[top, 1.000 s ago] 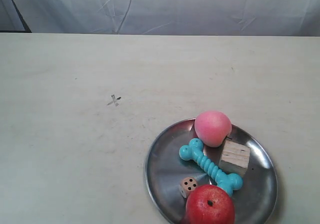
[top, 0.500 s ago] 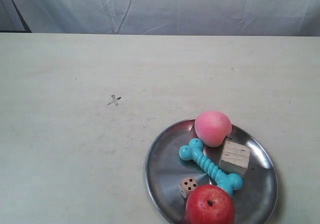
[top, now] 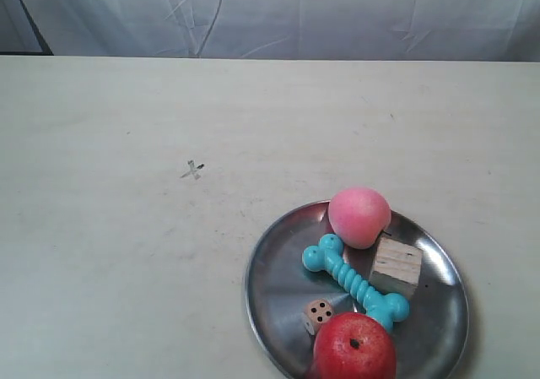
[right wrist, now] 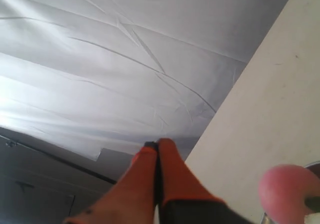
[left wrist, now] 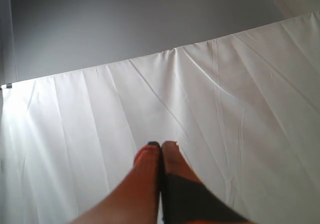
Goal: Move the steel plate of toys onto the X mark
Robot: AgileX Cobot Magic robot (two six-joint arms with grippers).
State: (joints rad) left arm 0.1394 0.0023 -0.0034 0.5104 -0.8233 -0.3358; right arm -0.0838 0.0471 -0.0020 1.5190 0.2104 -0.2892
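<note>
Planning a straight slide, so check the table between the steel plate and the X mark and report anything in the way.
Nothing visible does. Only bare table lies between the steel plate and the X mark.

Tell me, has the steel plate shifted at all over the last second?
No. In the exterior view the steel plate sits just as far from the X mark as before, and in the same direction.

Soft, even light on your exterior view: the steel plate (top: pixel 278 286) gives a dull sheen and drops a thin dark shadow along its rim on the side away from the X mark (top: pixel 193 170). In your wrist views the left gripper (left wrist: pixel 161 145) and right gripper (right wrist: pixel 157 144) are blurred and out of focus. The curtain (left wrist: pixel 100 109) behind the left gripper glares near-white.
</note>
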